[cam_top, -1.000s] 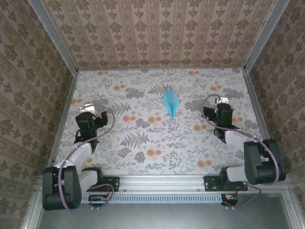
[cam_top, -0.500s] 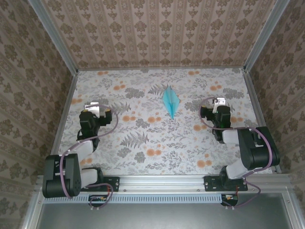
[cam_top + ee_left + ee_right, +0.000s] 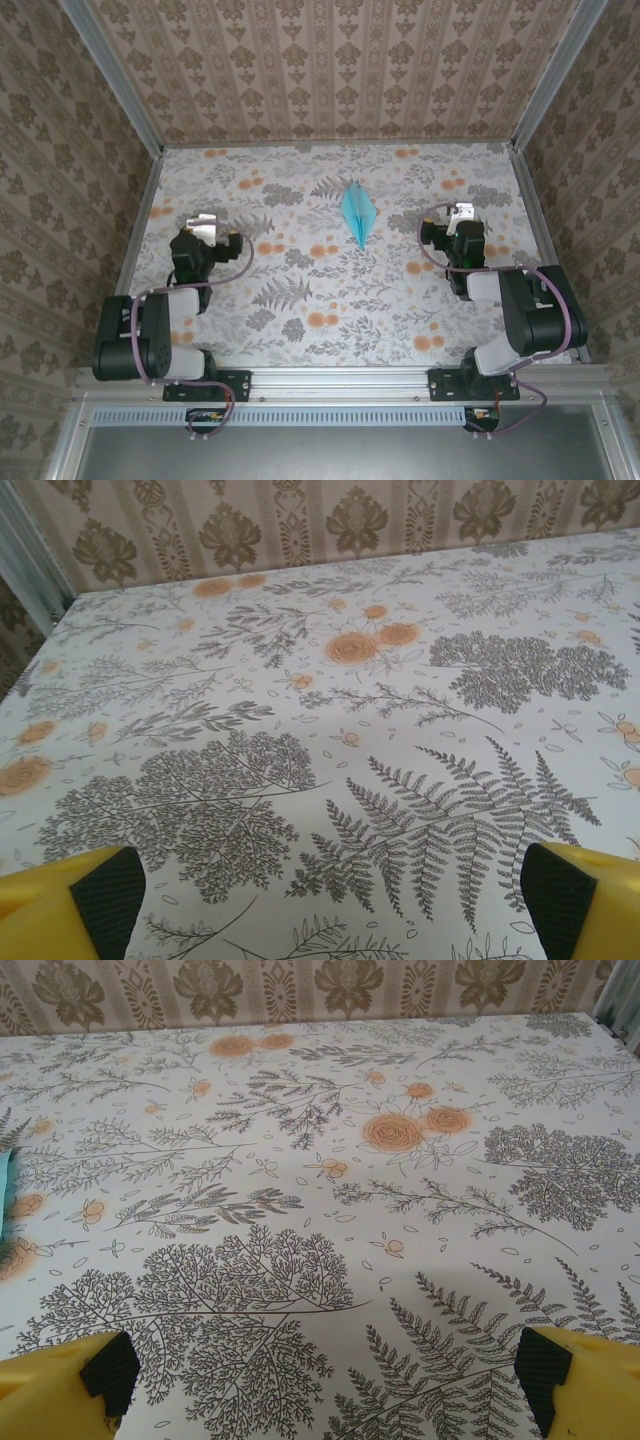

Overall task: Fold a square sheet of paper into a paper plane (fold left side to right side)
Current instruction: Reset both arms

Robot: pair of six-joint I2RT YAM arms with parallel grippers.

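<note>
Lying flat near the middle of the surface [image 3: 300,300], toward its far half, the paper plane [image 3: 359,212] is a slim, pointed kite of thin light cyan-blue paper. Its widest part is near the far end and it tapers to a long sharp tip pointing at the arms. A lengthwise crease runs down its centre. It sits between the two arms and well apart from both.

The surface is covered in a matte printed sheet of grey ferns, leafy sprays and orange blossoms on a pale ground. The walls [image 3: 330,70] carry a beige damask stripe pattern, and a dull metal rail [image 3: 340,378] edges the near side.

The left fingers [image 3: 60,905] are blocky yellow pieces faced with dark, finely textured pads. They stand spread wide with nothing between them, over fern print. The right fingers [image 3: 585,1380] have the same build and are equally wide apart and empty. In the right wrist view a thin sliver of cyan paper shows at the left edge.
</note>
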